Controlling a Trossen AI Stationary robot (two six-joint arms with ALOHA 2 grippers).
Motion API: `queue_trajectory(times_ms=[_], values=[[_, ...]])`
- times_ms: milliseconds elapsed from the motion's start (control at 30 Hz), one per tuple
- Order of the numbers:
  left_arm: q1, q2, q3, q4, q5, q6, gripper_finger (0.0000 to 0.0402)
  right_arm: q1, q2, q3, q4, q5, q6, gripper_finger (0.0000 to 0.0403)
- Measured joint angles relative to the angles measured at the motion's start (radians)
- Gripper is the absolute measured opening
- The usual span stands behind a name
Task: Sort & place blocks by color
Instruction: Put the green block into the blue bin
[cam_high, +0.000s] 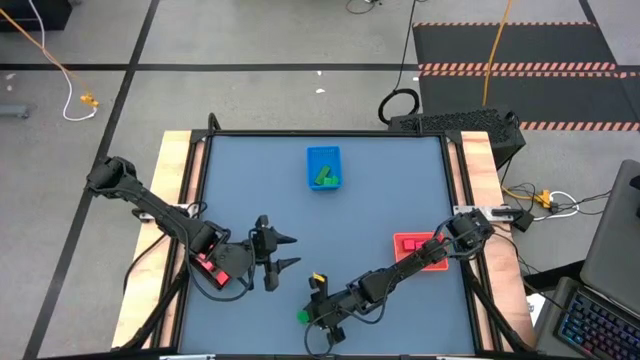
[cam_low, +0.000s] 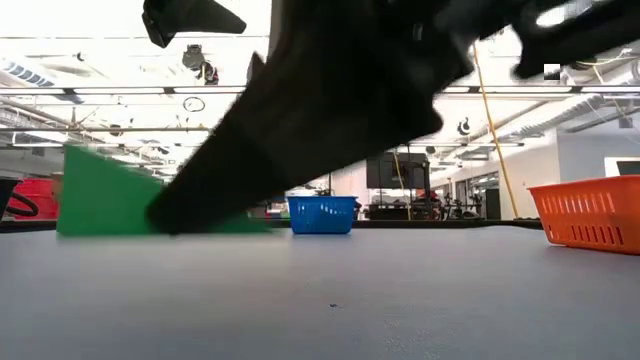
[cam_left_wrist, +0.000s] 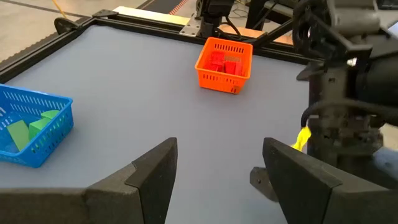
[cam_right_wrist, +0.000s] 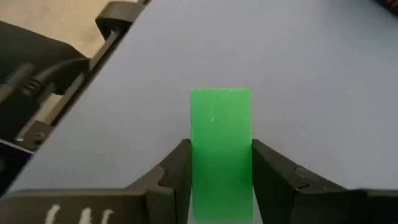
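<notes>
A green wedge-shaped block (cam_right_wrist: 221, 124) sits between the fingers of my right gripper (cam_right_wrist: 221, 180), which is shut on it near the table's near edge (cam_high: 303, 317). In the low view the block (cam_low: 100, 195) shows at the left, partly behind the dark gripper. My left gripper (cam_high: 283, 250) hangs open and empty over the table's left half, pointing toward the right. A blue tray (cam_high: 322, 167) at the far middle holds green blocks (cam_left_wrist: 28, 129). An orange-red tray (cam_left_wrist: 225, 62) at the right holds red blocks. My right gripper pinches the green block's two long sides (cam_right_wrist: 194, 155) between its two fingers (cam_right_wrist: 177, 174), at the end nearest the wrist. The fingers lie along the block, slanting down from the table's right. The far end sticks out ahead. I cannot tell whether the block is clear of the table.
My right arm (cam_high: 400, 275) stretches across the near right part of the table, over the edge of the orange-red tray (cam_high: 408, 243). A yellow tag (cam_high: 318, 278) sits on it near the wrist. Bare blue tabletop (cam_high: 380, 200) lies between the two trays.
</notes>
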Motion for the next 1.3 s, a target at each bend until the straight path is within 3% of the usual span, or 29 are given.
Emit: queue_trajectory(times_ms=[600,1000,1300], values=[[-0.003,0.000,0.000,0.006,0.001,-0.003,0.0239,-0.069,-0.162,0.000,-0.344,0.056,-0.004,0.0117],[-0.024,0.000,0.000,0.018,0.001,0.035,0.0239,-0.290,-0.303,0.001,-0.603,0.055,-0.072,0.0117],[-0.026,-0.006,0.000,0.029,0.000,0.086,0.0239,-0.485,-0.322,0.001,-0.656,0.052,-0.205,0.0117]])
